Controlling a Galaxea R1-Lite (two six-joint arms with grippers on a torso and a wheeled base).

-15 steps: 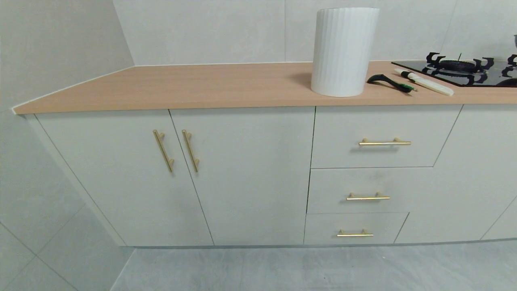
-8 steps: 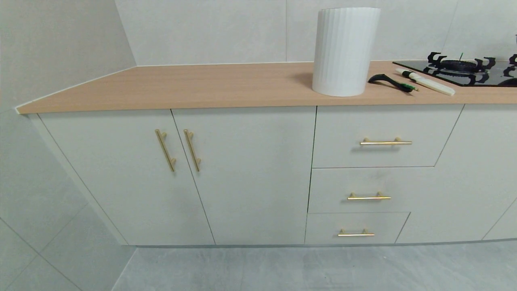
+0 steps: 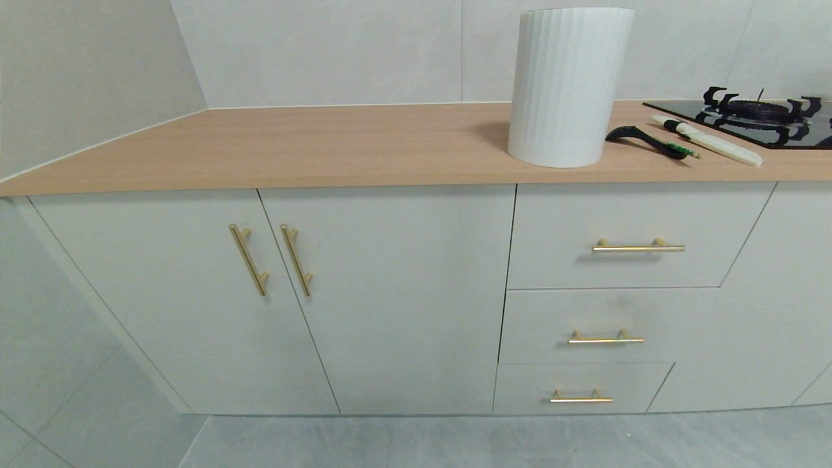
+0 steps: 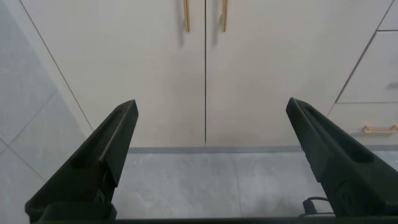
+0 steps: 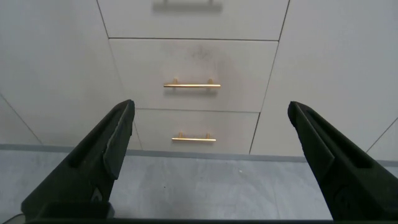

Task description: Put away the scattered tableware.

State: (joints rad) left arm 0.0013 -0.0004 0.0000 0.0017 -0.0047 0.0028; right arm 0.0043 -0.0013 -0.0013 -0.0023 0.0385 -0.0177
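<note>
Left gripper [image 4: 210, 106] and right gripper [image 5: 210, 106] both hang wide open and empty, low before the cabinet fronts. Raised carelessly they could clip the counter [image 3: 292, 146] lip, and a skewed pinch could skid the thin flat utensils off the front edge or tip the tall white holder [image 3: 564, 84]. Black utensil [image 3: 650, 141] and cream utensil [image 3: 712, 143] lie flat on the counter between holder and stove [image 3: 760, 114], roughly parallel, long axes running back-left to front-right, the black one's green end pointing right.

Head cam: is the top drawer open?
No, the top drawer is shut, its front flush with the panels around it.
</note>
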